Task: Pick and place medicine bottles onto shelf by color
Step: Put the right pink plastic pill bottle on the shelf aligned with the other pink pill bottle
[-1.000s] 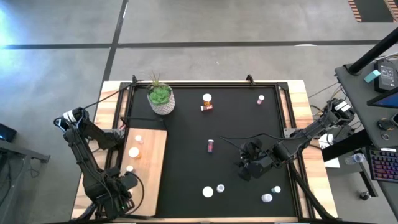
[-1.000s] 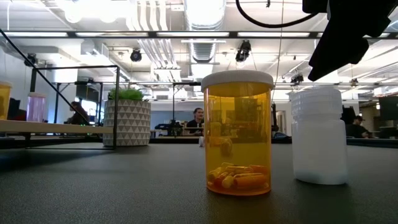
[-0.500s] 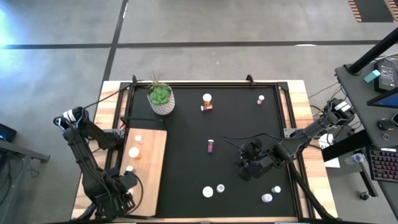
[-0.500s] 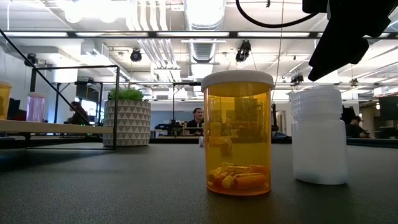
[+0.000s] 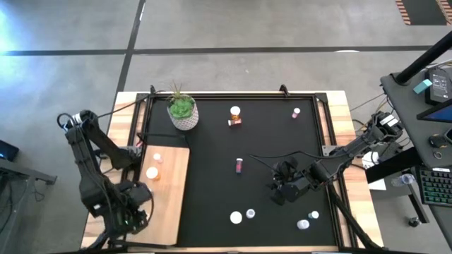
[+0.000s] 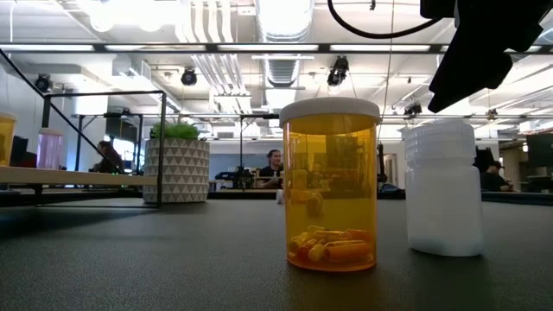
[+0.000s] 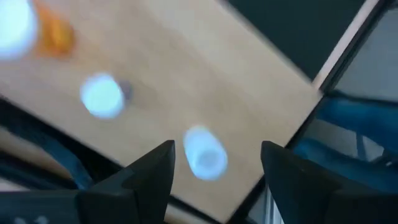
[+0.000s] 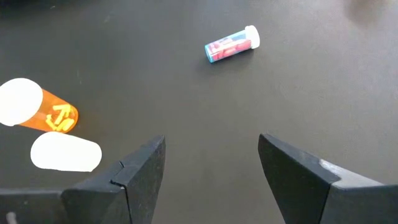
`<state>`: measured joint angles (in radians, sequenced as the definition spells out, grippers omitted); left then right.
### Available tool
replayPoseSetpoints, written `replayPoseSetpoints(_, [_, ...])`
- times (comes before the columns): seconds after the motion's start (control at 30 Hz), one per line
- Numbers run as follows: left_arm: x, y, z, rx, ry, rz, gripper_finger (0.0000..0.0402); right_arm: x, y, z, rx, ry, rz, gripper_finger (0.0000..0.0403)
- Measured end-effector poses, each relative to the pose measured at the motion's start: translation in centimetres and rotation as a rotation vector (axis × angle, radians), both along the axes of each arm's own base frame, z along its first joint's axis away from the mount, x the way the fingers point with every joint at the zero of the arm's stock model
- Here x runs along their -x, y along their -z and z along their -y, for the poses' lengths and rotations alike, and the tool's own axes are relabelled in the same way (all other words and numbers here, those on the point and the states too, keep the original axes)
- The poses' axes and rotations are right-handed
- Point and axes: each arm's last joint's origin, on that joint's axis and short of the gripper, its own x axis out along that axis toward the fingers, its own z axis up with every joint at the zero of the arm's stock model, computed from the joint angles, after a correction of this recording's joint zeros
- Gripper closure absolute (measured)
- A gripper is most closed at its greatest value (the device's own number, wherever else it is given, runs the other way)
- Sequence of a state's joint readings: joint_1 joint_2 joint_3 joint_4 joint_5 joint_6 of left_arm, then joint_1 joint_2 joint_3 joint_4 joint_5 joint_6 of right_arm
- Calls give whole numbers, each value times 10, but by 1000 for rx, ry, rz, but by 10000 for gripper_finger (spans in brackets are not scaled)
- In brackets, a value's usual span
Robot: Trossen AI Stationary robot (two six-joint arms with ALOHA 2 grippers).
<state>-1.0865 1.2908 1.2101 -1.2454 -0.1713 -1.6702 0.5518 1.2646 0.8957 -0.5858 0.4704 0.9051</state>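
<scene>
Left tool (image 7: 214,165) is hanging spread and empty over the white-capped bottle (image 7: 205,152) standing on the shelf (image 7: 205,81). A careless swing could be toppling it. Right tool (image 8: 211,165) is waiting spread above the black mat (image 8: 186,112).

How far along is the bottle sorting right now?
Done: four bottles stand on the shelf. In hand: nothing; the left gripper is open above the shelf, and the right gripper is open over the mat. Left: about seven bottles on the mat, including one lying maroon bottle.
</scene>
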Motion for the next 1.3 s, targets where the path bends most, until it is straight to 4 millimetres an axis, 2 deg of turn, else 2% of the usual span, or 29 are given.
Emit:
replayPoseSetpoints(0.17, [-6,-19,-26,-35,-82,176,181,0,0,0,-1,0,1,154])
replayPoseSetpoints(0.33, [-26,-37,-42,-99,-130,398,181,0,0,0,0,0,1,154])
replayPoseSetpoints(0.53, [-73,-44,-50,-189,-96,565,181,0,0,0,0,0,0,154])
replayPoseSetpoints(0.77, [-132,-46,-72,-272,-189,729,181,0,0,0,0,0,0,154])
replayPoseSetpoints(0.93, [-161,-50,-85,-308,-171,833,181,-1,-1,1,15,-3,10,154])
replayPoseSetpoints(1.1, [-178,-54,-90,-311,-190,933,181,-7,-4,1,-23,29,68,154])
replayPoseSetpoints(1.3, [-185,-53,-94,-310,-217,954,181,-17,-12,-3,-48,-16,185,154])
